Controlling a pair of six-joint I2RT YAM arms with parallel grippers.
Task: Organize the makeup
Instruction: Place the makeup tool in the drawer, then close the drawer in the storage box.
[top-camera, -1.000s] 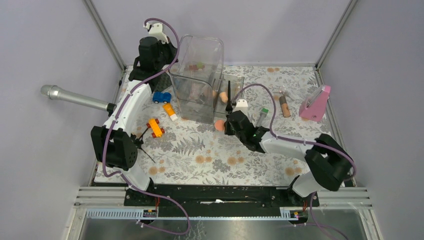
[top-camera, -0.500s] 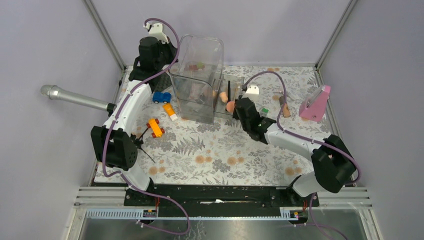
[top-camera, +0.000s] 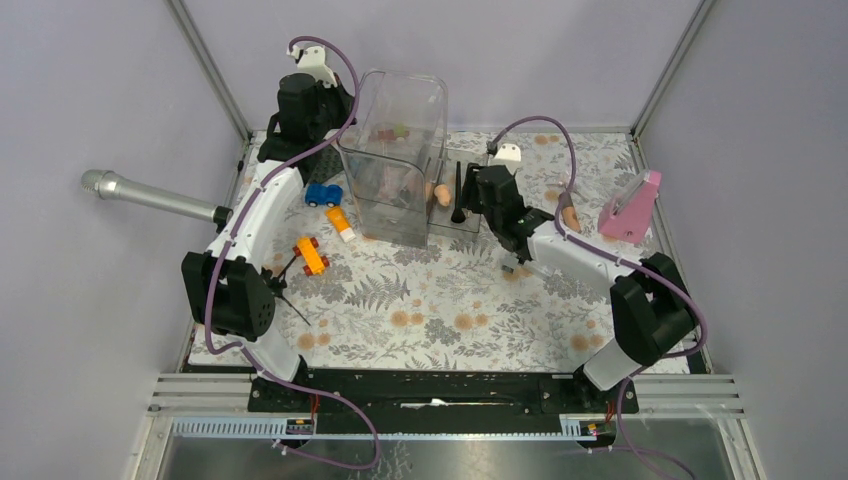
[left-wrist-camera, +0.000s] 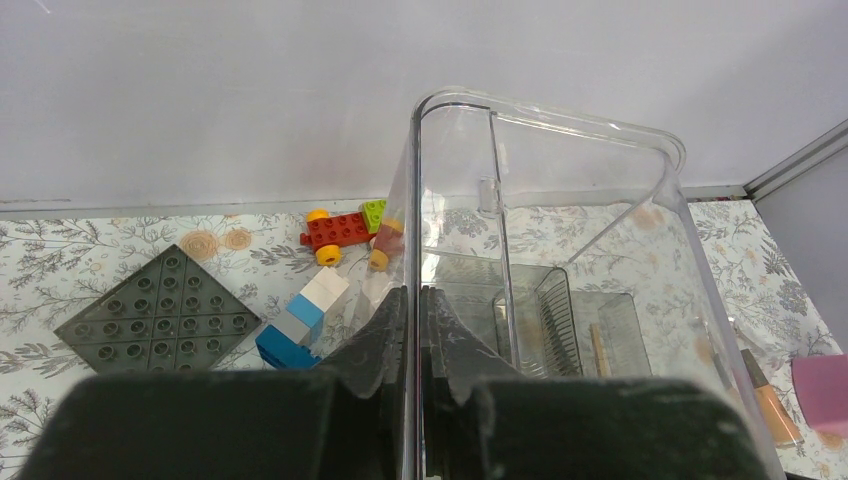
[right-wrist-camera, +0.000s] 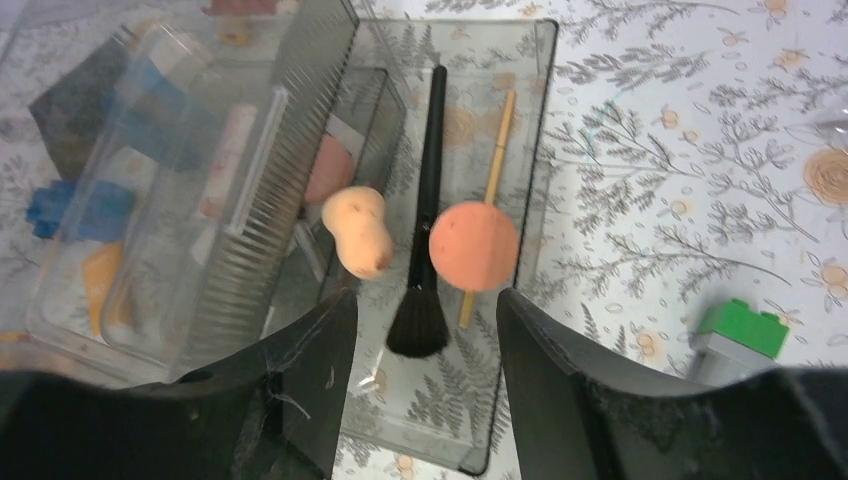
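A coral-pink round disc (right-wrist-camera: 473, 246) lies loose in the clear low tray (right-wrist-camera: 545, 110), on a thin tan stick (right-wrist-camera: 494, 150) and beside a black brush (right-wrist-camera: 428, 200) and a beige sponge (right-wrist-camera: 360, 230). My right gripper (right-wrist-camera: 425, 300) (top-camera: 487, 192) hovers open just above that tray, nothing between its fingers. A grey tube with green cap (right-wrist-camera: 735, 335) lies on the mat to the right of the tray. My left gripper (left-wrist-camera: 412, 300) (top-camera: 342, 135) is shut on the thin wall of the tall clear container (left-wrist-camera: 560, 130) (top-camera: 395, 150).
A pink wedge-shaped case (top-camera: 630, 205) and a tan-handled brush (top-camera: 568, 212) lie at the right. A silver microphone (top-camera: 150, 195), blue car (top-camera: 322, 194), orange block (top-camera: 340, 222) and orange car (top-camera: 311, 255) lie left. A grey baseplate (left-wrist-camera: 160, 315) sits left of the container and a red toy car (left-wrist-camera: 345, 230) behind it.
My right arm swung from the mat back to the tray carrying the coral disc, then opened; the disc now rests in the tray. The left arm has not moved.
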